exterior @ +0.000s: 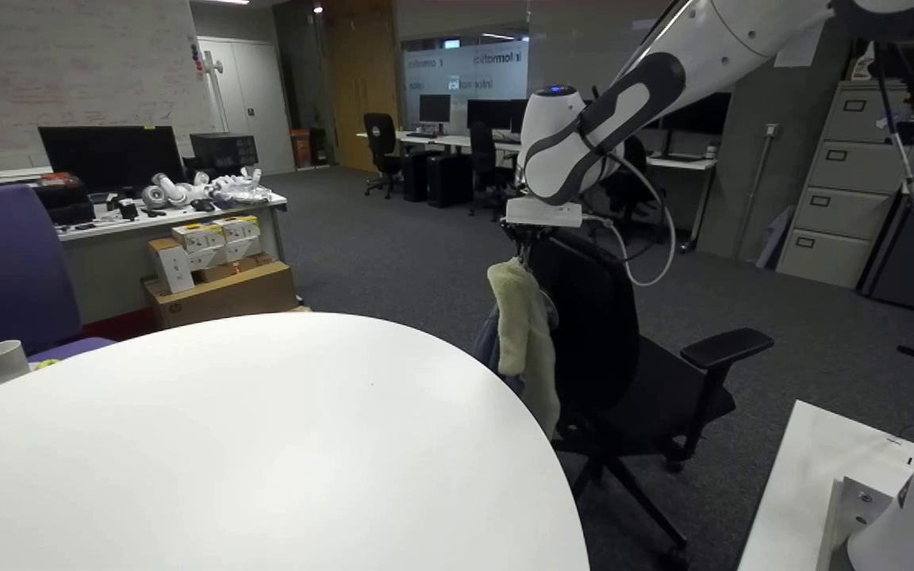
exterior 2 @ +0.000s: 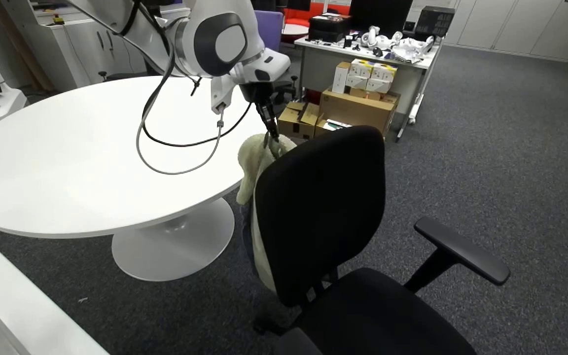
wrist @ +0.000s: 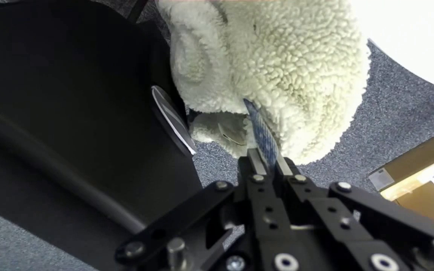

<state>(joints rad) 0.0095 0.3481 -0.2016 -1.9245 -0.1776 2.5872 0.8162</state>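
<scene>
Pinching a narrow strip of blue denim, the gripper has its jaws nearly together, and hanging below that grip is the fleece-lined garment! Look at the curly cream pile, spread across the upper middle of the wrist view. Right beside it, the black office chair, backrest close by the garment; touching or apart, I can't tell. Opposite, the rounded white table, rim near the cream folds, so the garment sits between table and backrest. Beyond the tabletop in an exterior view, a purple chair, with a white cup by its seat. Farther out, cardboard boxes stacked at a desk, and up on that desk a black monitor. Over toward the edge in an exterior view, a tall grey filing cabinet! And way back there, more dark screens line up along white desks, with lettered glass behind them.
</scene>
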